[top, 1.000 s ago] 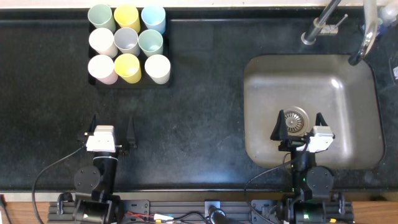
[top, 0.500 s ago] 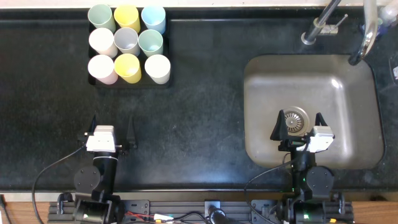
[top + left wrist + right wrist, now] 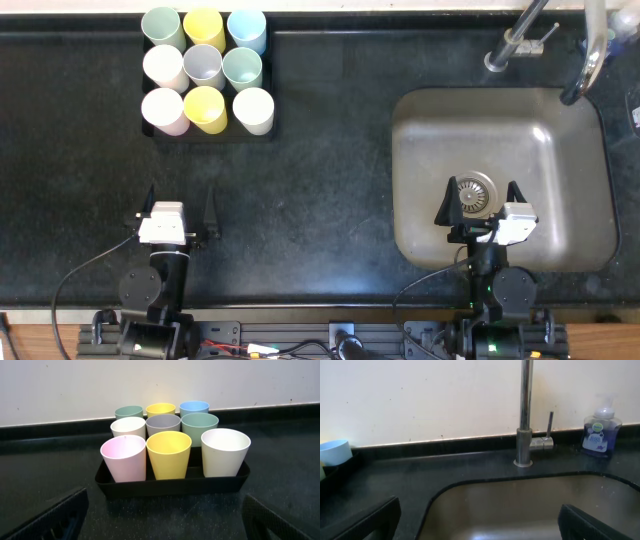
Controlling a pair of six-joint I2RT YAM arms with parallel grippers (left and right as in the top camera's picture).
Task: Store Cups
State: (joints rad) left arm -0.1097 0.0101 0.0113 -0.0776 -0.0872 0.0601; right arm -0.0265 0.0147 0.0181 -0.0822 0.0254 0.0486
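Nine cups (image 3: 204, 62) stand upright, mouths up, in three rows of three inside a black tray (image 3: 170, 487) at the far left of the desk (image 3: 330, 170), close against the wall (image 3: 150, 385). The near row is a pink cup (image 3: 123, 457), a yellow cup (image 3: 168, 453) and a cream cup (image 3: 225, 451), left to right. The cups fill the tray wall to wall, each just beside its neighbours, so the low walls should keep the set from sliding or tipping. None is nested in another. Judging from that, either the tray is the storage place and the work is finished, or the cups are waiting to be lifted out. The pictures do not settle which.

The left end effector (image 3: 180, 200) sits near its base on the near left of the desk, well apart from the tray. It faces the tray squarely, which gives its camera a full look at the cups. Its fingers are spread wide and carry nothing. The right end effector (image 3: 480, 195) hangs over the near part of the sink (image 3: 560, 130), close to the drain (image 3: 478, 185), and is likewise wide apart and empty. It faces the faucet (image 3: 524, 410) and a soap bottle (image 3: 601, 435) at the far right. Both arms look parked clear of everything, so neither is placed to knock a cup.
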